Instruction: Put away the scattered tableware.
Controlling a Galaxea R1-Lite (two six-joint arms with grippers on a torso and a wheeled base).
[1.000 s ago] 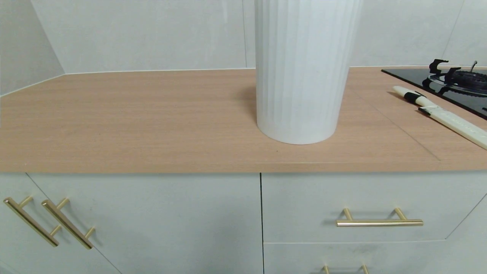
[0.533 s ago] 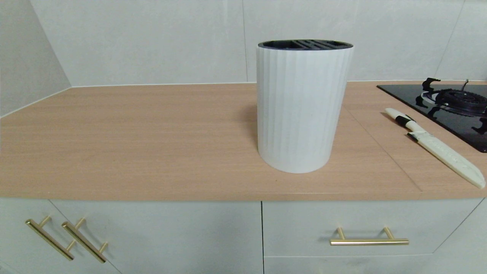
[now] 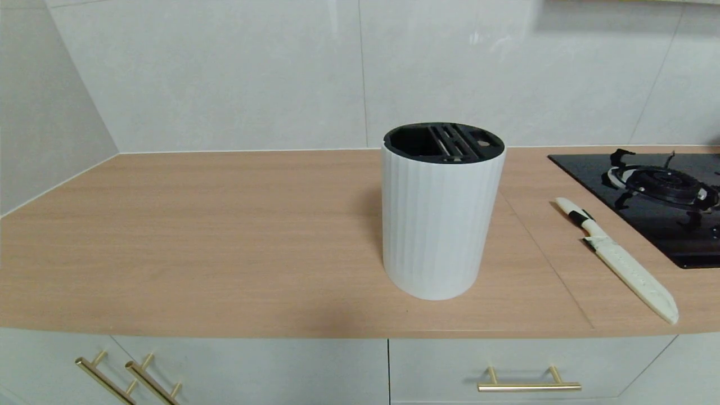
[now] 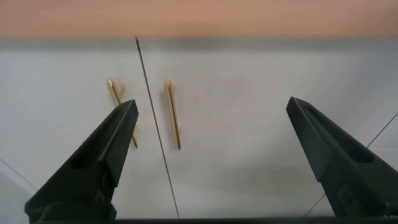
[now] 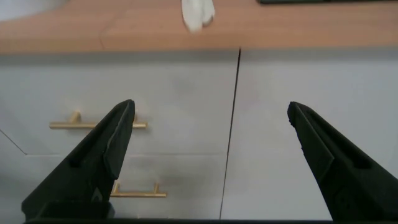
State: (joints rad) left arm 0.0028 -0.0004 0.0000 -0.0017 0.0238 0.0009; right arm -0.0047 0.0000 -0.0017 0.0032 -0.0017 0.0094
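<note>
A white ribbed knife holder with a black slotted top stands upright on the wooden counter, near its front edge. A cream-coloured knife with a black band on its handle lies flat to the right of the holder, blade tip at the counter's front edge; that tip also peeks over the edge in the right wrist view. My left gripper is open, low down, facing the cabinet doors. My right gripper is open too, facing the drawer fronts below the counter.
A black gas hob sits at the far right of the counter, just beyond the knife. White cabinet doors with brass handles and drawers lie below. Tiled walls close the back and left side.
The head camera has risen and tilted, so the whole scene sits lower in the picture and the holder's black top now shows. Nothing on the counter has moved.
</note>
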